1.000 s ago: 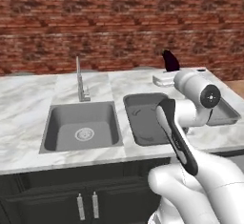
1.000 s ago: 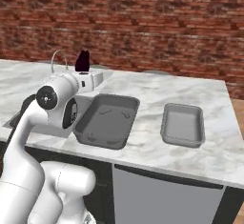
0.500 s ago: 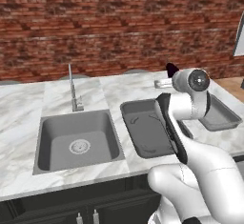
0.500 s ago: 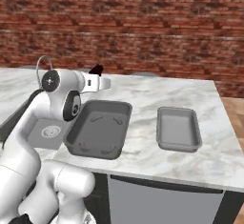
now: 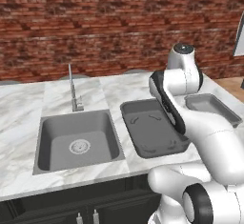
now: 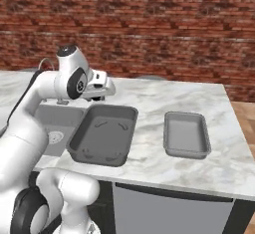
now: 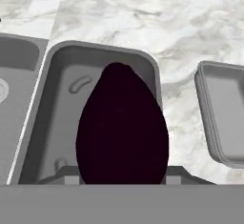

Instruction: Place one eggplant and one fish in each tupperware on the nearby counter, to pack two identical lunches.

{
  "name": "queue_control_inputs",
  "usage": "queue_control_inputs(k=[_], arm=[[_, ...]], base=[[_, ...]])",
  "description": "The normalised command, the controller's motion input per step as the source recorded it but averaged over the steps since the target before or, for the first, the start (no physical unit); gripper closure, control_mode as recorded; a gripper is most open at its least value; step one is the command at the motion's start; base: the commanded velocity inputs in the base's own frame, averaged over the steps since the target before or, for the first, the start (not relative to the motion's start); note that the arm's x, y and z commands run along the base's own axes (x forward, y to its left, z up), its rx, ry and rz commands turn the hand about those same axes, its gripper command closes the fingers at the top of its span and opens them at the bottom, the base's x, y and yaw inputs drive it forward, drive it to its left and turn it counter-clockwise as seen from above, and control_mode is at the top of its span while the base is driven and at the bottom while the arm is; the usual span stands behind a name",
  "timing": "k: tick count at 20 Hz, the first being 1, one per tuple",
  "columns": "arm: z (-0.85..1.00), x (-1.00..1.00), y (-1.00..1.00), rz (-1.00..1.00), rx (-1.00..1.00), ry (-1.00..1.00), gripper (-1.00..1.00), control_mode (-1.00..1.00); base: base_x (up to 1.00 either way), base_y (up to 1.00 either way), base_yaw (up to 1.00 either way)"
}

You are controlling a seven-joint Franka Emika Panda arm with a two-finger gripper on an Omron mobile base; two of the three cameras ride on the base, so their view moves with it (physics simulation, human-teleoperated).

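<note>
One glossy, near-black purple eggplant (image 7: 122,127), clamped in the hand (image 7: 122,178), hangs above the large, deep, dark grey tupperware tub (image 6: 82,133). One smaller, lighter grey tub (image 6: 185,133) sits well apart on the white veined marble counter (image 6: 149,103), opposite the steel sink (image 5: 76,142).

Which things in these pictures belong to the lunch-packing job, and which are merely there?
Belong to the job:
dark eggplant, held in the claw
large deep tub
smaller shallow tub
marble counter

Merely there:
sink basin
faucet
brick wall
</note>
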Motion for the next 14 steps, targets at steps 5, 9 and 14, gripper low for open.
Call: queue_control_inputs(k=[5, 9, 14], arm=[[-0.83, 0.02, 0.08, 0.07, 0.00, 0.33, 1.00, -1.00], [-0.90, 0.16, 0.00, 0.02, 0.00, 0.16, 1.00, -1.00], [-0.68, 0.12, 0.03, 0.00, 0.00, 0.03, 1.00, -1.00]], base=[[0.00, 0.00, 0.00], [0.00, 0.00, 0.00], [0.00, 0.00, 0.00]])
